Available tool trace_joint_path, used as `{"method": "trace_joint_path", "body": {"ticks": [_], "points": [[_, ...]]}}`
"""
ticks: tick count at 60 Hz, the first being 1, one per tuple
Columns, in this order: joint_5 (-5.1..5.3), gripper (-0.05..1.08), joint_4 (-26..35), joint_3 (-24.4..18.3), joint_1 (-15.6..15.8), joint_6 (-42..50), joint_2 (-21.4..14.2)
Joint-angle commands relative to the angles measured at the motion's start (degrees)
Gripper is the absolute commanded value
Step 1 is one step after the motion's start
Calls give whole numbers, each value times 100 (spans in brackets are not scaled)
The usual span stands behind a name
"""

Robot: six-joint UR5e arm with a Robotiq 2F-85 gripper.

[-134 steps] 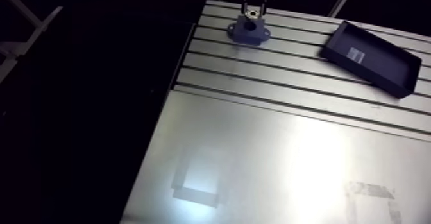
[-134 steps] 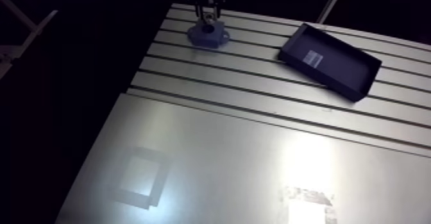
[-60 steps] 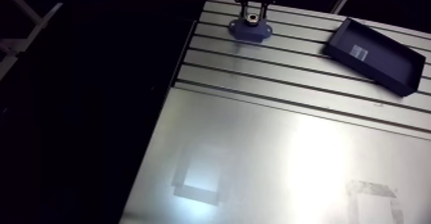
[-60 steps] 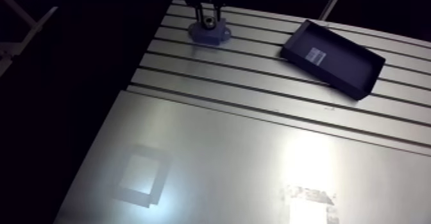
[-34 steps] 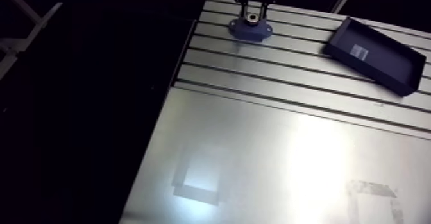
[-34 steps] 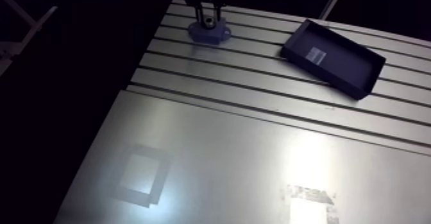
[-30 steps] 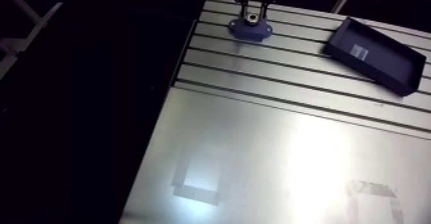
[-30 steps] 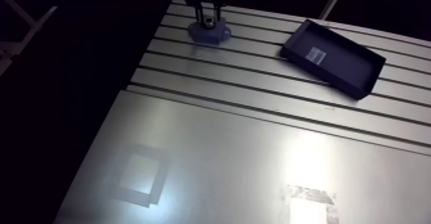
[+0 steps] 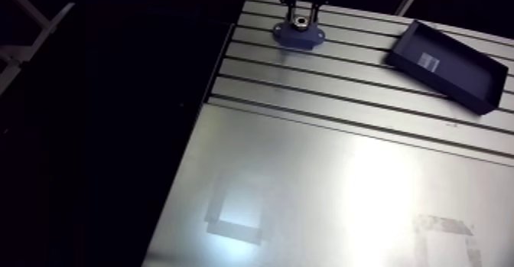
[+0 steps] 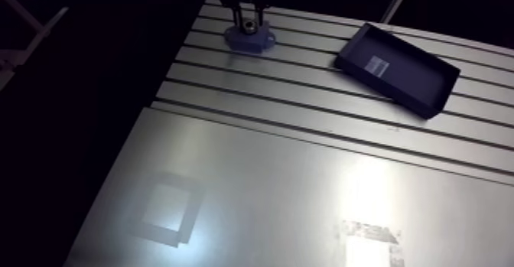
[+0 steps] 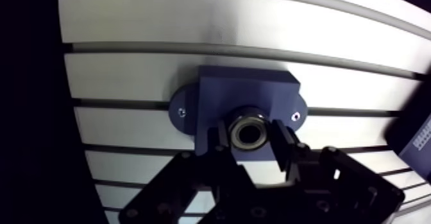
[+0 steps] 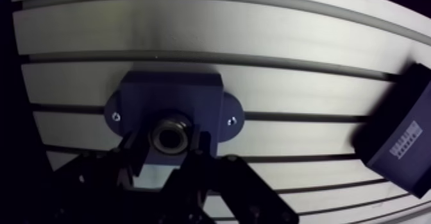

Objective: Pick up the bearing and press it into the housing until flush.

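Clamping the bearing (image 11: 247,128) between its two fingers (image 11: 220,137), end effector (image 11: 250,133) closed on it, right over the blue housing (image 11: 238,93), slotted surface (image 11: 128,72) beneath.

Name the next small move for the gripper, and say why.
Probably press straight down a little. The fingers are shut on the bearing, which sits at the bore of the housing; its rim seems to stand above that bore, so it does not look flush yet.

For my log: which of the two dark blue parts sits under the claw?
The flanged housing, bearing at its centre; the open tray lies apart.
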Motion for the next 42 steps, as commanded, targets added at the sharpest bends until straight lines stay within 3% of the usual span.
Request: {"method": "trace_joint_path", "body": {"ticks": [1,42], "points": [[0,73,-1,17,7,-9,-8],[-9,73,-1,26,-2,-11,0]]}}
